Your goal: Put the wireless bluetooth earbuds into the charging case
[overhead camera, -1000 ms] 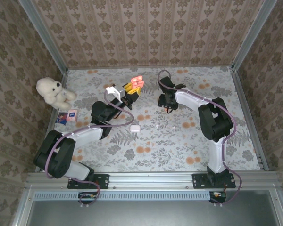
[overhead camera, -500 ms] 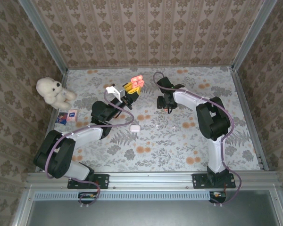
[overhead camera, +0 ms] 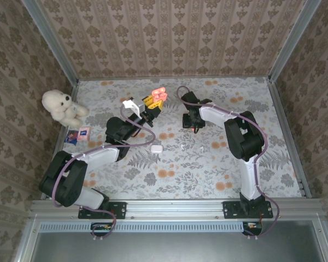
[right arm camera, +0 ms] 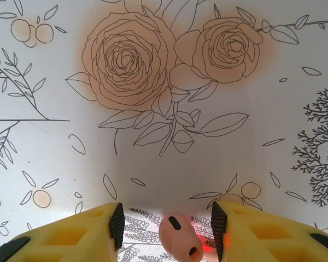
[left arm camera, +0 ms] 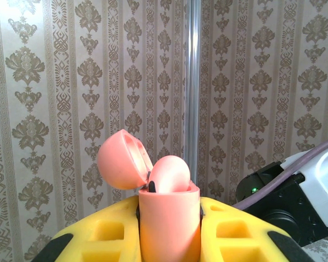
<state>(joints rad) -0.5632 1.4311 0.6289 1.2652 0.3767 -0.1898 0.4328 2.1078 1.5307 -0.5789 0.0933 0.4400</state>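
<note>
My left gripper (left arm camera: pixel 169 240) is shut on the pink charging case (left arm camera: pixel 169 218), held upright above the table with its lid (left arm camera: pixel 122 160) flipped open. One pink earbud (left arm camera: pixel 171 173) sits in the case. In the top view this case (overhead camera: pixel 159 94) is at the back centre, at the tip of the left gripper (overhead camera: pixel 153 102). A second pink earbud (right arm camera: pixel 180 238) lies on the table between the yellow fingers (right arm camera: pixel 87 232) of my open right gripper (right arm camera: pixel 168 225), with a gap on each side. The right gripper (overhead camera: pixel 192 125) points down at the table. Two white earbuds (overhead camera: pixel 183 146) lie near a small closed white case (overhead camera: pixel 156 147).
A white teddy bear (overhead camera: pixel 62 106) sits at the left wall with small cards (overhead camera: pixel 79 134) in front of it. The floral table cover (overhead camera: pixel 208 174) runs to the metal frame rails on both sides.
The right arm has moved slightly down, and its fingers have come closer together around the pink earbud. The left arm holds still with the case.
</note>
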